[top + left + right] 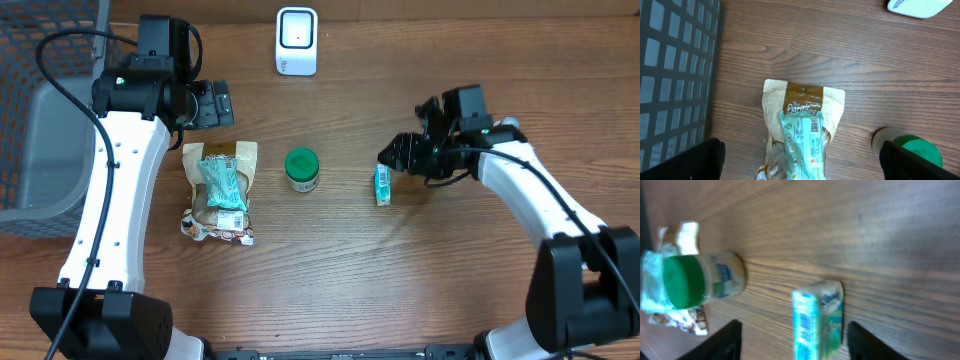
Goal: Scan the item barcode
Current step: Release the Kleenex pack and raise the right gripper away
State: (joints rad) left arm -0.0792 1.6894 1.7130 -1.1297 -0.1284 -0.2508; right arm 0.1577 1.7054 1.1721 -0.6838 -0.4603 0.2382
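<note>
Brown wooden table (450, 280) carries everything. A dark mesh basket (30, 120) sits at the far left edge, probably the drop spot for scanned goods, though that is my guess. 2 white arms reach in from the near side.

The left pincer (222, 104) hovers beside the basket with its fingers spread wide and holding nothing; it looks parked out of the way.

A brown paper snack pouch (218, 195) lies flat with a teal plastic packet (222, 182) on top of it. These seem to be queued items.

The white rounded scanner (296, 42) stands at the far middle of the table, window facing the items, so either arm can present a code to it.

A green-lidded clear jar (302, 170) stands upright between the pouch and the small teal and white carton (382, 186).

The carton is the likely task item. It stands on the table, well apart from the scanner, below the tips of the right pincer (392, 160). That pincer is open and hovers above the carton without clamping it, so I judge the scan is not done.

Views:
- Overhead gives the layout, but the carton's code is too small to read.
- Right wrist shows the carton's barcode stripes on its narrow face and both fingertips.
- Left wrist shows a barcode on the teal packet and the scanner's base at the top corner; its own fingertips show only at the bottom corners.
</note>
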